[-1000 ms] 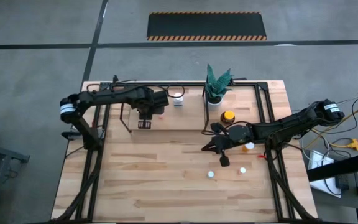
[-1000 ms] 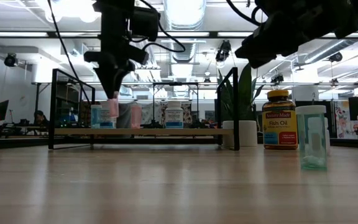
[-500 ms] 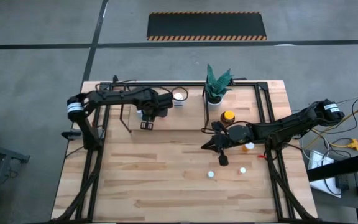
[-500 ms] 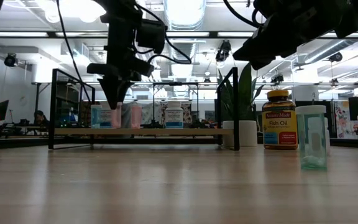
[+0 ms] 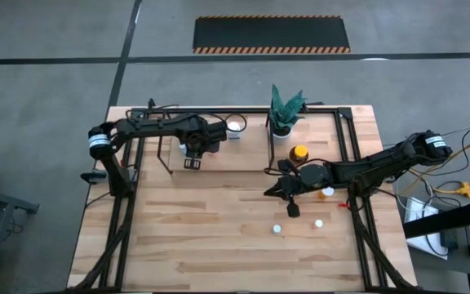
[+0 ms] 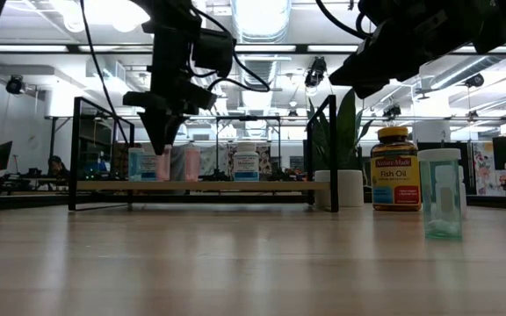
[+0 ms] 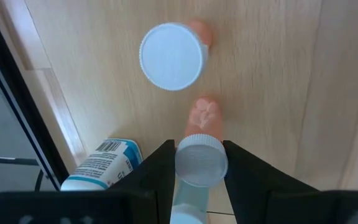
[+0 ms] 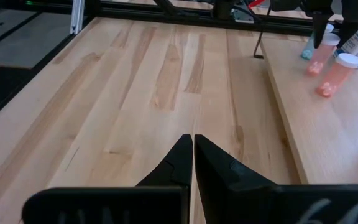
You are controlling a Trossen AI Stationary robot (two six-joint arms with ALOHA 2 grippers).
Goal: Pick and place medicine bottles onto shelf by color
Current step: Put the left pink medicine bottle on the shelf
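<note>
Overhead, the left gripper has its jaws clamped on a pink bottle over the shelf; the right gripper, jaws together, hangs above the table.

Two dark jointed arms, white band near each base. Black cables loop along left arm. Grippers matte black, tapered flat fingers, smooth, whitish marks behind them.

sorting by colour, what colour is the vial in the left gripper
Pink vial with a white cap, best in the left wrist view.
</note>
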